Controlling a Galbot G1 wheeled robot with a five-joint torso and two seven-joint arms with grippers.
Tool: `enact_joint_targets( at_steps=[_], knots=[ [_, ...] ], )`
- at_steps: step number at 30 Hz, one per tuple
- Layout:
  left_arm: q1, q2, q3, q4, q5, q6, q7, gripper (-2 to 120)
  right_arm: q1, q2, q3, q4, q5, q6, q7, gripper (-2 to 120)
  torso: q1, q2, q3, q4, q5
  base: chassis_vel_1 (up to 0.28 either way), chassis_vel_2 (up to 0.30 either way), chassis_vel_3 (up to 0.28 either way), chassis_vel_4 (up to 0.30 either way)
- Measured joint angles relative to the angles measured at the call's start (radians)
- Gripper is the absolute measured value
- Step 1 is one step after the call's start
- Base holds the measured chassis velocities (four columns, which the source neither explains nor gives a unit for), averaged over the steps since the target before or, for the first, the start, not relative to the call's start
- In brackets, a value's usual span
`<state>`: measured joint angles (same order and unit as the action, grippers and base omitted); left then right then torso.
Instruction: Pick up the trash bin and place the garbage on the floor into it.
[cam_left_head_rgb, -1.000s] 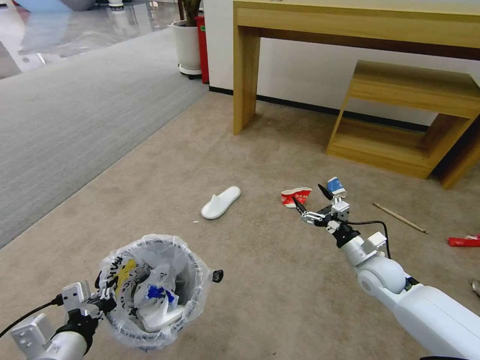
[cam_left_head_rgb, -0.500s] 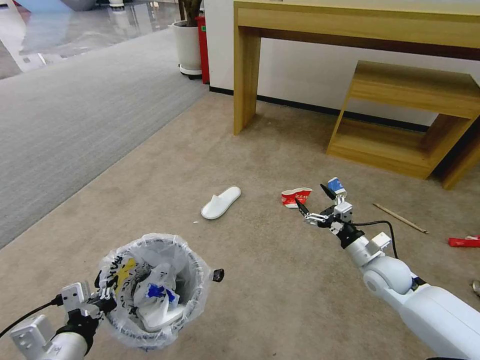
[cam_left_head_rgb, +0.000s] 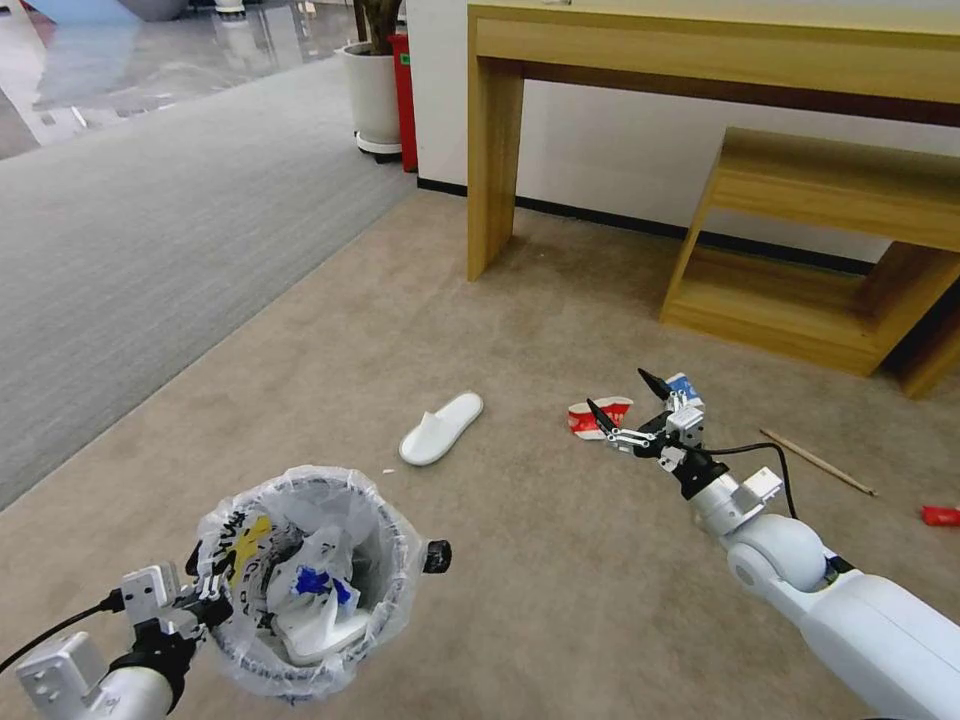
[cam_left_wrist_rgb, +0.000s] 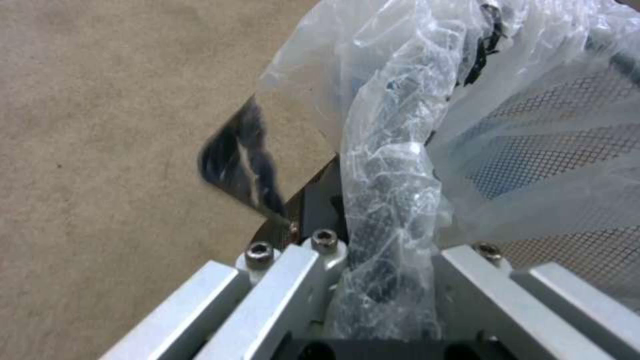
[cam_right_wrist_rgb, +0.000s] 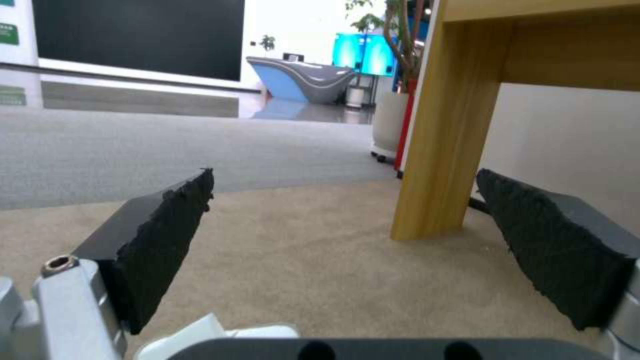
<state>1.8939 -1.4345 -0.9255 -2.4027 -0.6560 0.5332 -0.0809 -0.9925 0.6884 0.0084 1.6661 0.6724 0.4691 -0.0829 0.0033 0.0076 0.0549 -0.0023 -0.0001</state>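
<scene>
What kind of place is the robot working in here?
Probably an office lobby or showroom set up for a cleaning test. A light wooden desk stands against a white wall, beige carpet meets a grey carpet strip, and a potted plant stands near a glossy hall floor.

Bin (cam_left_head_rgb: 310, 580) near left, slipper (cam_left_head_rgb: 441, 428) beyond it; two cups (cam_left_head_rgb: 598, 417) right of slipper, stick (cam_left_head_rgb: 816, 461) further right, desk (cam_left_head_rgb: 700, 60) far.

Rough matt black foam pads (cam_right_wrist_rgb: 553, 250) on bare-metal fingers face each other across the open right jaws above matt beige short-pile carpet (cam_left_head_rgb: 560, 590), while crinkly glossy translucent plastic over the black mesh bin (cam_left_wrist_rgb: 393, 210) fills the left jaws.
</scene>
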Motion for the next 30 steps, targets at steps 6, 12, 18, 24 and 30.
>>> enact_joint_targets(
  at_steps=[6,12,18,24,30],
  knots=[
    [0.000,0.001,0.000,0.000,0.000,0.000,0.002,1,-0.007,0.001,0.006,0.001,-0.010,0.001,0.001,100,0.000,0.000,0.000,-0.0003,-0.0001,-0.061,0.068,0.060,-0.079],
    [0.000,0.002,0.000,-0.001,-0.002,0.000,0.002,1,-0.008,0.003,0.007,0.001,-0.016,0.000,0.003,100,0.000,0.000,0.000,-0.0003,0.0000,-0.065,0.061,0.067,-0.070],
    [0.000,0.005,-0.003,-0.001,-0.007,0.000,0.002,1,-0.007,0.009,0.006,0.000,-0.022,-0.001,0.005,100,0.000,0.000,0.000,-0.0002,0.0000,-0.096,0.107,0.106,-0.094],
    [-0.007,0.009,-0.012,0.003,-0.010,-0.002,-0.005,1,-0.006,0.011,0.003,0.002,-0.018,0.006,0.004,100,0.000,0.000,0.000,0.0000,0.0000,-0.099,0.116,0.108,-0.094],
    [-0.010,0.010,-0.024,0.013,-0.023,-0.003,-0.021,1,-0.009,0.014,0.003,-0.001,-0.016,0.018,-0.002,100,0.000,0.000,0.000,-0.0002,0.0000,-0.021,0.025,0.016,-0.015]
  ],
)
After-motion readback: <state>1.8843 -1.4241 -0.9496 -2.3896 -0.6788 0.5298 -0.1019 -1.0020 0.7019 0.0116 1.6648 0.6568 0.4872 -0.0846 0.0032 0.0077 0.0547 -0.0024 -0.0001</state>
